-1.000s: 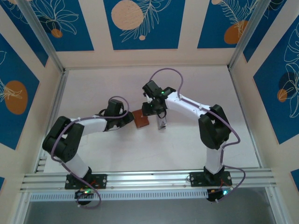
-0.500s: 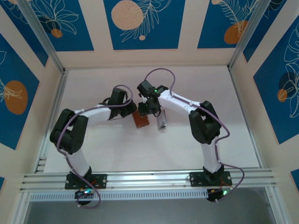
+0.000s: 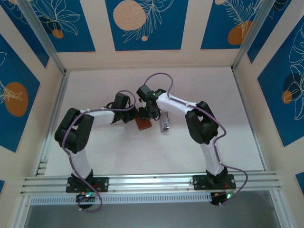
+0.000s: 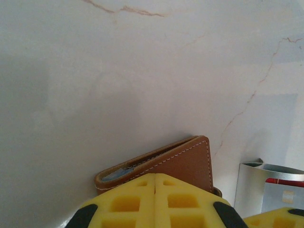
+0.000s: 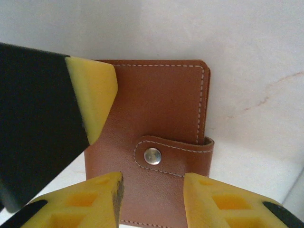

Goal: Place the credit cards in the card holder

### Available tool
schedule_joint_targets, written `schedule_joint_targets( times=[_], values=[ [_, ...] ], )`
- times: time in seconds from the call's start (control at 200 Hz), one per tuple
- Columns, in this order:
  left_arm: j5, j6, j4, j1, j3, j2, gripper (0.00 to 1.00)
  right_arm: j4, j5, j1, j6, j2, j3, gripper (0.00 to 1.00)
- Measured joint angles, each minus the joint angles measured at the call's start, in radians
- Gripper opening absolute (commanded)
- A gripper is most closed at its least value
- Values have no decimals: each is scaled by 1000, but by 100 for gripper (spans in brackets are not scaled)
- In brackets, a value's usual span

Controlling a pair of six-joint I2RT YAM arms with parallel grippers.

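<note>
White worktop (image 3: 118, 152) is carrying the brown card holder (image 3: 142, 123) near its middle, and it is lying folded. Left jaws are pressing shut, tips just at the card holder's edge. Right jaws are hanging open right over its snap button (image 5: 152, 156). One silvery piece (image 4: 266, 190) is sitting just beside it.

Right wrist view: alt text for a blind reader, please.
A closed brown leather card holder, snap button on its flap, lies on a pale table. The right tool, yellow fingers open, frames its near edge; a black, yellow-padded part overlaps its left side.
</note>
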Motion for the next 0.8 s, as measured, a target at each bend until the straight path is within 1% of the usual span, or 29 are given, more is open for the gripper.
schedule_joint_targets(
  times=[0.23, 0.56, 0.8],
  values=[
    [0, 0, 58, 1, -34, 0, 0, -2, 23, 6, 0, 18, 13, 40],
    [-5, -3, 95, 3, -59, -3, 0, 21, 135, 35, 1, 27, 7, 44],
    [-10, 0, 98, 7, -63, -4, 0, 137, 106, 27, 11, 9, -82, 47]
  ],
)
